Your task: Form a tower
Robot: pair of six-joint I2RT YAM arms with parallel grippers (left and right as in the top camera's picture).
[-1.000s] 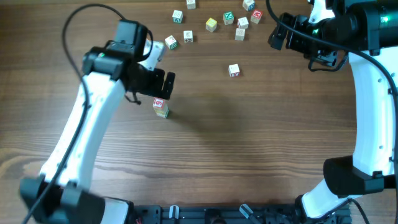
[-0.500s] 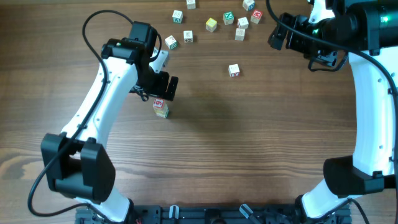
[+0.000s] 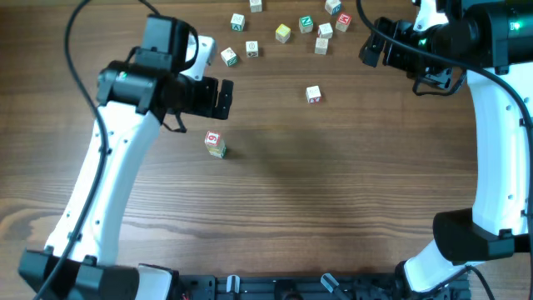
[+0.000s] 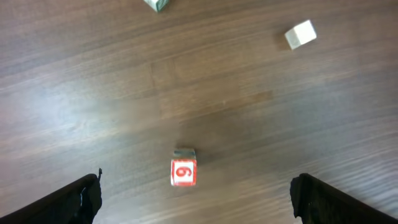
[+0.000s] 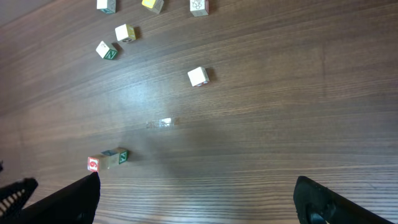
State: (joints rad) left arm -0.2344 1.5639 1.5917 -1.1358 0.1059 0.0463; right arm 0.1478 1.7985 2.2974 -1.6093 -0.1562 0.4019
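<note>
The tower (image 3: 216, 143) stands on the tabletop, left of centre. A placement looks finished, with the left gripper (image 3: 223, 97) released and empty just beyond it and the right gripper (image 3: 371, 52) likewise spread. Next, fetch a loose cube (image 3: 229, 57) and seat it squarely on top; since the earlier frame the left gripper has withdrawn from the tower.

My overhead view is bright and evenly lit from above. The table (image 3: 333, 183) shows crisp grain with no glare, and the tower (image 3: 216, 143) throws only a faint, soft shadow. In the left wrist view I see a pale sheen across the wood on the left. The tower's red character reads sharp, while the fingertips (image 4: 78, 199) in the lower corners are dark and blurred. My right wrist view carries one small bright reflection mid-table and a broad sheen at upper left.
</note>
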